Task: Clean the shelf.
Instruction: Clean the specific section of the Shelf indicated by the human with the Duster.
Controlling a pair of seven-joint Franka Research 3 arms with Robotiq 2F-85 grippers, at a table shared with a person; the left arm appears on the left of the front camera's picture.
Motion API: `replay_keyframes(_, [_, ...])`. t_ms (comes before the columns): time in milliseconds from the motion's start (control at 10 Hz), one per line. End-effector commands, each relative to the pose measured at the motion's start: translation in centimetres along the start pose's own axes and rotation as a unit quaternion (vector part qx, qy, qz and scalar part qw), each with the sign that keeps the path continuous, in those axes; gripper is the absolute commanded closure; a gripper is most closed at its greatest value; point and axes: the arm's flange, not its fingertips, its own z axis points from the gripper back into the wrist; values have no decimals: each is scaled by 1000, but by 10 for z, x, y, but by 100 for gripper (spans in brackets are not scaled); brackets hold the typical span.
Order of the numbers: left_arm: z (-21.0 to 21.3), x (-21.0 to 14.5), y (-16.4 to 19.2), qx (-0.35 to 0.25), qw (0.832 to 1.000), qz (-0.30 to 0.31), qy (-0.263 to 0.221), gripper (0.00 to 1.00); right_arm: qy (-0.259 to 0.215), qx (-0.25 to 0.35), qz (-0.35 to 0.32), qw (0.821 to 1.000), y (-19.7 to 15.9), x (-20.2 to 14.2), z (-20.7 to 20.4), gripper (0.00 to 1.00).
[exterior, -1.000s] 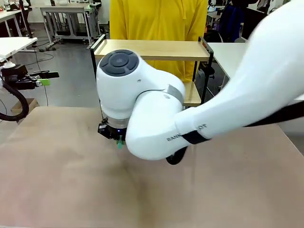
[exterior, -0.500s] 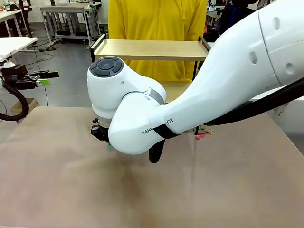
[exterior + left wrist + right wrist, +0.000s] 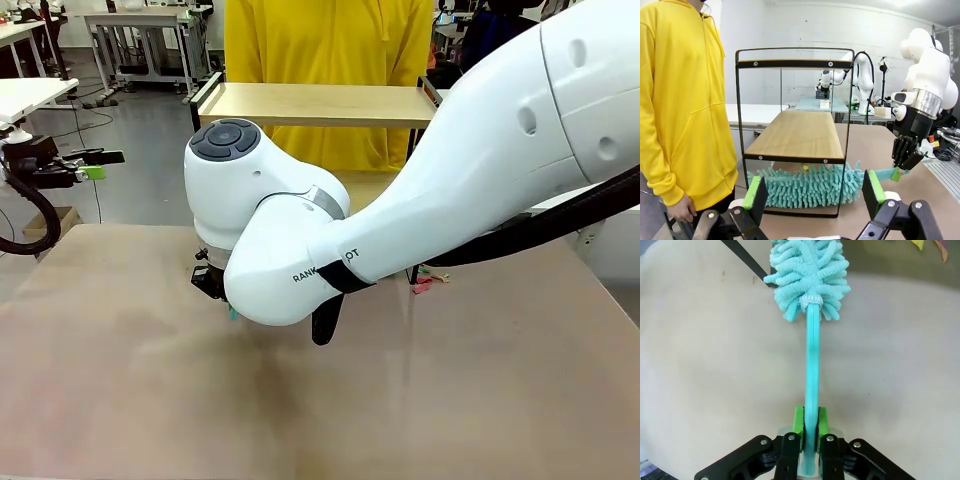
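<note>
The shelf (image 3: pixel 799 131), two light wooden boards in a thin black frame, stands at the table's far edge (image 3: pixel 320 103). A teal fluffy duster (image 3: pixel 807 186) lies with its head inside the frame's base, under the lower board. My right gripper (image 3: pixel 810 424) is shut on the duster's teal handle (image 3: pixel 811 370), low over the table just outside the shelf (image 3: pixel 900 169). In the front view the white wrist hides most of that gripper (image 3: pixel 230 308). My left gripper (image 3: pixel 814 196) is open and empty, held off the table's left side (image 3: pixel 103 165), facing the shelf's end.
A person in a yellow hoodie (image 3: pixel 330 40) stands right behind the shelf, one hand (image 3: pixel 682 211) hanging beside it. Small pink and green scraps (image 3: pixel 428 278) lie on the table by the shelf's right leg. The brown tabletop (image 3: pixel 300 400) stretches wide in front.
My right arm shifted slightly and sank a little with the duster, then came almost to rest. The left arm has not moved.
</note>
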Motion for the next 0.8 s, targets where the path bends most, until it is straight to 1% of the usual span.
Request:
replay_keyframes(0, [0,3,-3,-2,1000,-2,-1,0,18,-8,-17,1000,-19,10,1,86])
replay_keyframes(200, [0,3,-3,-2,1000,-2,-1,0,36,-17,-28,999,-58,17,1,86])
replay_keyframes(400, [0,3,-3,-2,1000,-2,-1,0,48,-29,-46,997,-109,21,3,86])
replay_keyframes(600, [0,3,-3,-2,1000,-2,-1,0,66,-39,-65,995,-166,23,10,86])
replay_keyframes(700, [0,3,-3,-2,1000,-2,-1,0,63,-52,-85,993,-195,25,15,86])
